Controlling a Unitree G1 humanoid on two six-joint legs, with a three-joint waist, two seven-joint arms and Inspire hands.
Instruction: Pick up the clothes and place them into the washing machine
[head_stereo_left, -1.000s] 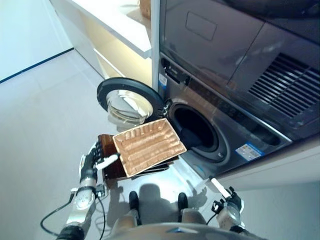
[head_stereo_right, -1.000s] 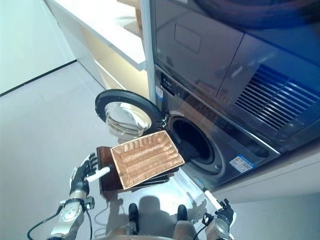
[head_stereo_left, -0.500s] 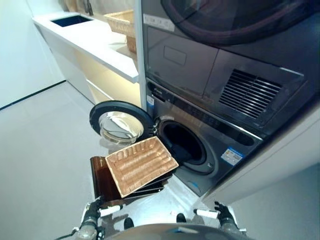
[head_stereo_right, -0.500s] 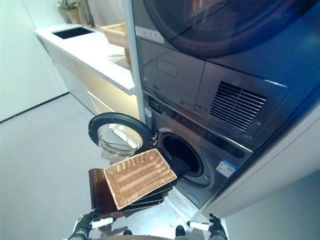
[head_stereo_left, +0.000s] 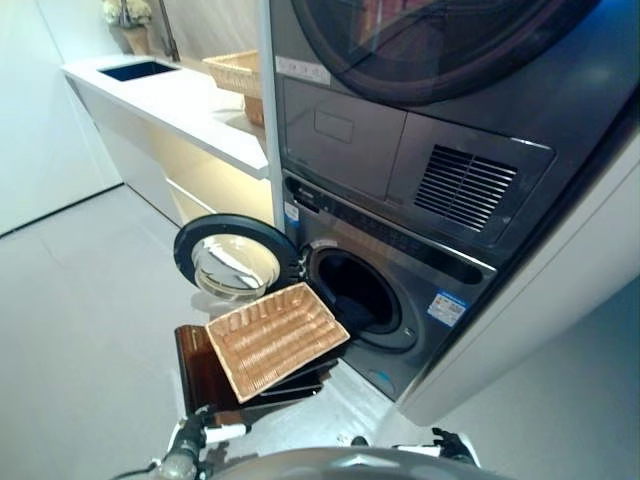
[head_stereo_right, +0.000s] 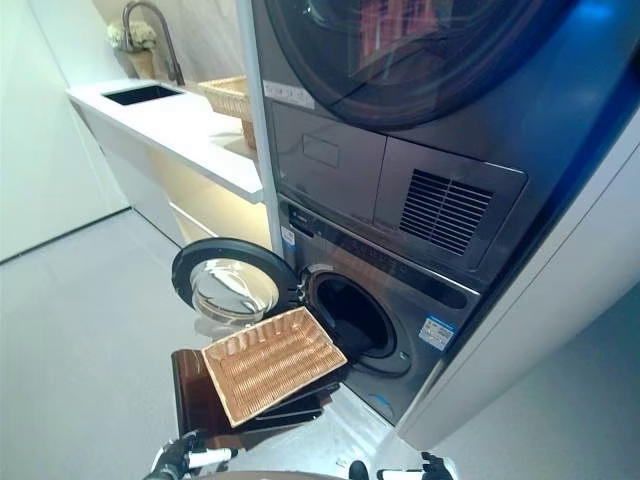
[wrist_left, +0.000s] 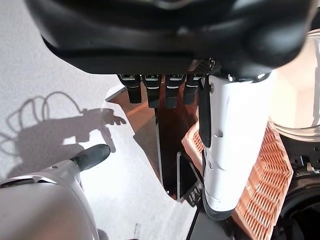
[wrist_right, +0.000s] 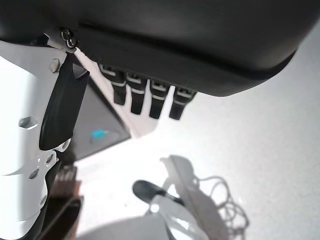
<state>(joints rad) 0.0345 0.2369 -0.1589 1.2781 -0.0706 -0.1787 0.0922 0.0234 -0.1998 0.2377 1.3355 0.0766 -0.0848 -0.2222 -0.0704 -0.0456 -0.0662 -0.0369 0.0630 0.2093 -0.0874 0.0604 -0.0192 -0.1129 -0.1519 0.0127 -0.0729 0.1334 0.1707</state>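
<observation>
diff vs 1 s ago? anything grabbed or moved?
Mostly the camera: the head views have tilted up, so more of the upper machine and counter shows. The left hand has dropped to the views' bottom edge; a second ago the left hand was up beside the wicker basket. Nothing grabbed: left and right hand are open and empty. Basket, its brown stand and the open washer door look unmoved.

left hand: low at the left, fingers straight, holding nothing
right hand: low at the right, fingers straight, empty

Wicker basket atop brown stand
</observation>
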